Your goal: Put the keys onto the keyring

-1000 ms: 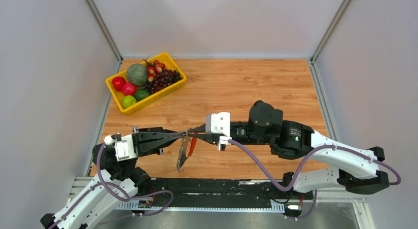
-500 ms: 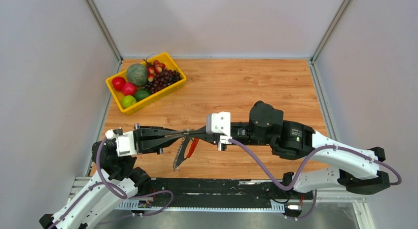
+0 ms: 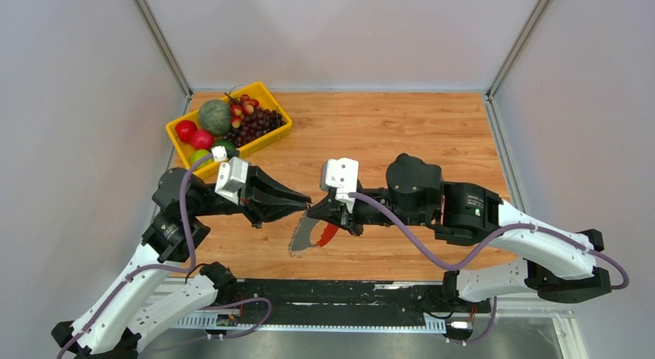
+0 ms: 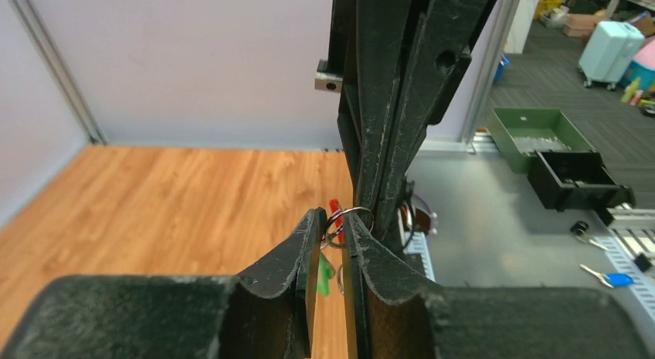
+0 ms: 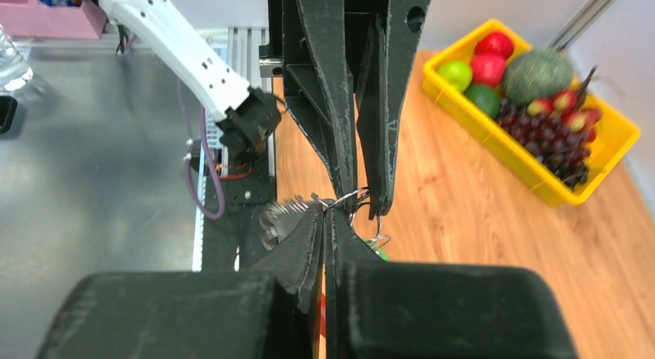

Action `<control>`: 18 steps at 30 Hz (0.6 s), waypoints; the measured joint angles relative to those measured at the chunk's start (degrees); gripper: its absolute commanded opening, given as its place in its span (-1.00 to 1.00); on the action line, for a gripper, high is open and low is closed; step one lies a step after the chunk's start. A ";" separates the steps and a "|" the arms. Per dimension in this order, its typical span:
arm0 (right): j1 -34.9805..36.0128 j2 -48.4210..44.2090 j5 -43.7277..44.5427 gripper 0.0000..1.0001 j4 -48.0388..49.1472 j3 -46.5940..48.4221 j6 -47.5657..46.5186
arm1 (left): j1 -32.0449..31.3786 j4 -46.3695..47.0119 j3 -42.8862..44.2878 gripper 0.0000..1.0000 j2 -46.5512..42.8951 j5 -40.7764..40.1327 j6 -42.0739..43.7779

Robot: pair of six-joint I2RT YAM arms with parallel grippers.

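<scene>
Near the table's front centre, the right gripper (image 3: 312, 212) pinches the dangling keyring (image 3: 307, 237). The left gripper (image 3: 307, 199), jaws slightly apart, meets it from the left. No key is discernible, so threading looks unfinished.

Two arms (image 3: 178, 220) (image 3: 471, 212), one keyring (image 3: 305, 237), one yellow basket (image 3: 274, 138)

The left gripper (image 3: 302, 202) has been turned, so that the keyring (image 3: 312, 234) is now reached from the back left rather than straight from the left, and its jaws have been parted slightly. The right gripper (image 3: 317, 213) has been closed fully on the keyring, which has been shifted rightward.
</scene>
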 measured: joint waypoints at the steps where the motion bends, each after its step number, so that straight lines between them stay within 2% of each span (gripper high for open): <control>1: 0.00 0.46 0.39 -1.00 -1.22 0.22 0.85 | 0.02 -0.79 -0.57 -0.56 0.22 0.57 -0.13; 4: 0.04 1.44 1.46 -1.00 -3.80 0.48 3.21 | 0.04 -3.28 -1.42 -0.62 0.48 1.97 -0.35; 10: 0.24 2.14 3.34 -1.00 -7.23 1.68 7.17 | 0.11 -7.63 -1.51 -0.60 -0.66 3.50 0.24; 18: -1.40 2.16 6.54 -1.00 -7.13 1.68 9.44 | 0.04 -12.39 -1.53 -0.50 -4.37 7.26 0.90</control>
